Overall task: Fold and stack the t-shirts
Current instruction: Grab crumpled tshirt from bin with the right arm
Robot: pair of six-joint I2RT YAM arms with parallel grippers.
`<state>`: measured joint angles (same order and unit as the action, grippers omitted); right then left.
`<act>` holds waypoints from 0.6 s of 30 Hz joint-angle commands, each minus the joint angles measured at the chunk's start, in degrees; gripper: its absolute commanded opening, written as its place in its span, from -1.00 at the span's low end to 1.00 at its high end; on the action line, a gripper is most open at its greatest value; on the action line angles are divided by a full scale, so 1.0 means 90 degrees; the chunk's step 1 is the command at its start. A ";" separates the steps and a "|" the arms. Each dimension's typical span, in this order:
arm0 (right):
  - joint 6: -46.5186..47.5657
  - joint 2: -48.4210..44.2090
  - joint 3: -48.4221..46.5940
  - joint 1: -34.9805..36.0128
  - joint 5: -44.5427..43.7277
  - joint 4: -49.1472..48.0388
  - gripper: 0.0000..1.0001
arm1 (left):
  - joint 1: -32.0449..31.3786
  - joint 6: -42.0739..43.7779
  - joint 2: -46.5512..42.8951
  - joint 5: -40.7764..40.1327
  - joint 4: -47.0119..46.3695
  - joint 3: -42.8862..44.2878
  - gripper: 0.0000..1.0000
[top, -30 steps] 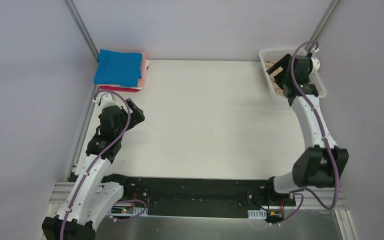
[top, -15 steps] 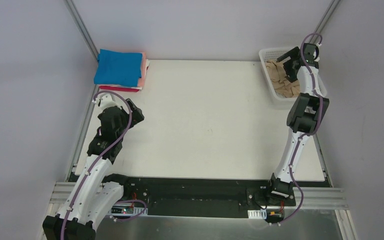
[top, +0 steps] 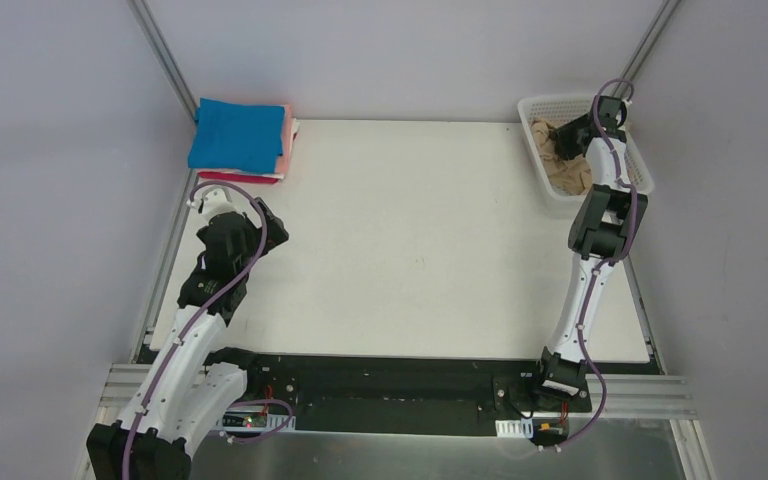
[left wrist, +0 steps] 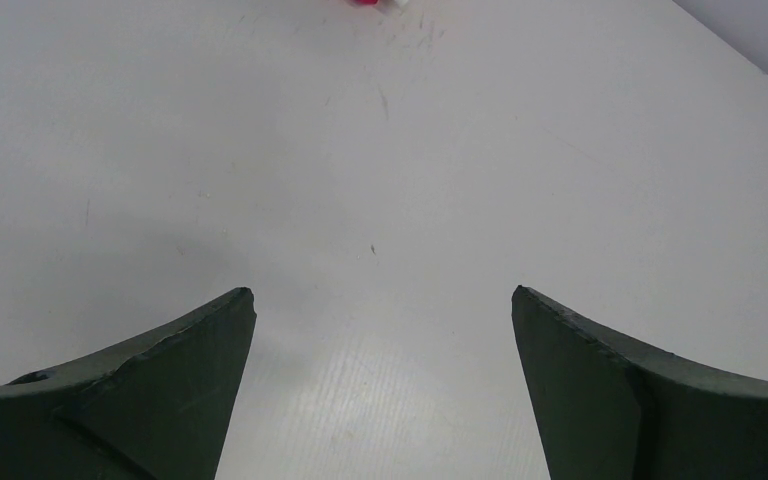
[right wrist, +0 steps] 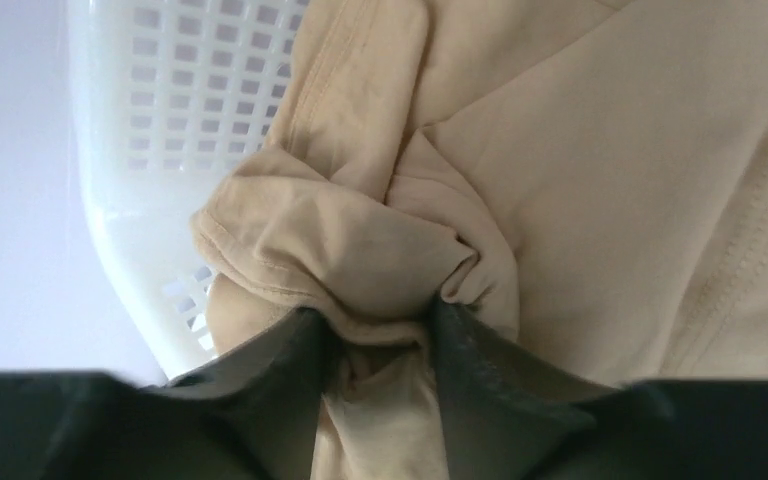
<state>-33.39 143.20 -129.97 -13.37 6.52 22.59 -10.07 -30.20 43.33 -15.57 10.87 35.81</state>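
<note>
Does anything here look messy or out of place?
Only the tan t-shirt: it lies crumpled in the white mesh basket, a bunch of it pinched by the right gripper. The folded stack looks tidy.

Soft matt tan cloth t-shirt [right wrist: 580, 200], white plastic mesh basket [right wrist: 140, 150], smooth matt white table [left wrist: 380, 150]

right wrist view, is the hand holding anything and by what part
The right hand pinches a bunched fold of the tan soft-cloth t-shirt lying in the white plastic mesh basket.

Crumpled tan t-shirt [right wrist: 580, 200] lies far right; folded shirts [top: 240, 140] stacked far left, blue topmost.
</note>
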 commanded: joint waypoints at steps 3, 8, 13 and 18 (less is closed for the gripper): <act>-0.0640 0.0103 -0.0790 -0.0050 0.1209 -0.0389 -0.88 | -0.0005 0.0201 -0.0088 -0.0045 -0.0222 -0.0063 0.99; -0.0480 -0.0926 -0.0576 -0.0064 0.1392 -0.0524 -1.00 | -0.0006 0.0182 -0.0339 -0.0042 -0.0223 -0.0153 0.99; 0.0000 -0.2374 -0.0370 0.0006 0.1749 -0.0343 -1.00 | -0.0010 0.0156 -0.0548 0.0119 -0.0222 -0.0236 0.99; 0.0640 -0.3701 0.0069 0.0428 0.1528 -0.0050 -1.00 | -0.0006 0.0115 -0.0694 0.0262 -0.0223 -0.0291 0.99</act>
<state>-32.71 126.17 -129.91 -13.45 17.93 23.92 -10.09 -29.39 38.46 -14.76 10.50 33.95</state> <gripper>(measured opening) 0.058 0.995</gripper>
